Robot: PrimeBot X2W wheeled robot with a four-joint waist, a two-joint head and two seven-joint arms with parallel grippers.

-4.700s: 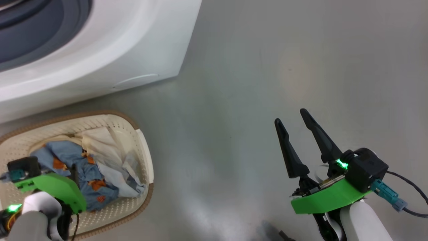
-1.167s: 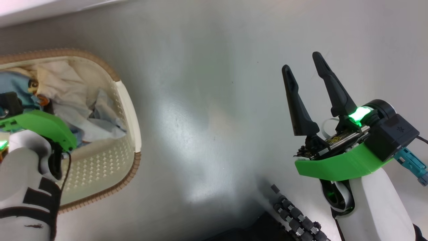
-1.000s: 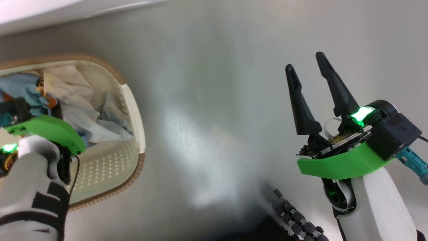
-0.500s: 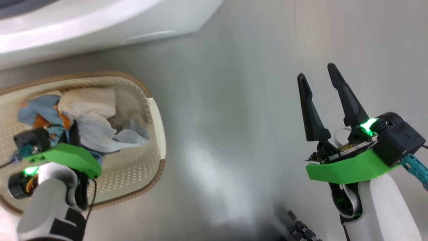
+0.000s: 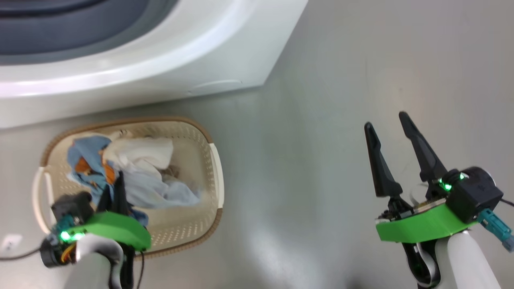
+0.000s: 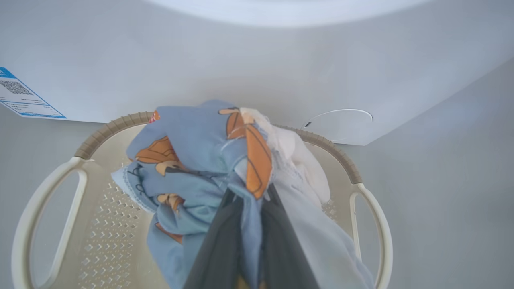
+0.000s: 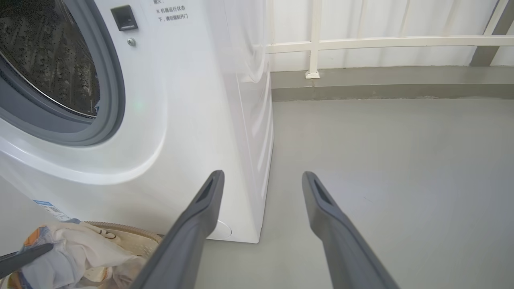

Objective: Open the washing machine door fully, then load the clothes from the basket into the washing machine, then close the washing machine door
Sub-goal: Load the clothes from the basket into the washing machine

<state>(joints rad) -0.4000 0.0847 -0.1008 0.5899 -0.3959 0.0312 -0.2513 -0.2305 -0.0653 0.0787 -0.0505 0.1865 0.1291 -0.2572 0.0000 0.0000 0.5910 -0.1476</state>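
Observation:
The cream basket stands on the floor before the white washing machine. In it lie the clothes, light-blue printed fabric with white pieces. My left gripper is over the basket, shut on the blue fabric, which bunches up above the basket rim. My right gripper hangs open and empty over bare floor to the right, apart from everything. Its wrist view shows the machine's steel drum open inside the grey gasket, with the clothes at lower left. The washing machine door is out of view.
Grey floor stretches right of the machine. A white railing and low wall close the far side. A blue label and a round cap mark the machine's lower front. A dark cable trails at lower left.
The head camera has swung, bringing the machine's front and the whole basket into view. My left gripper has shut on the blue fabric, now bunched higher. The right gripper stays open.

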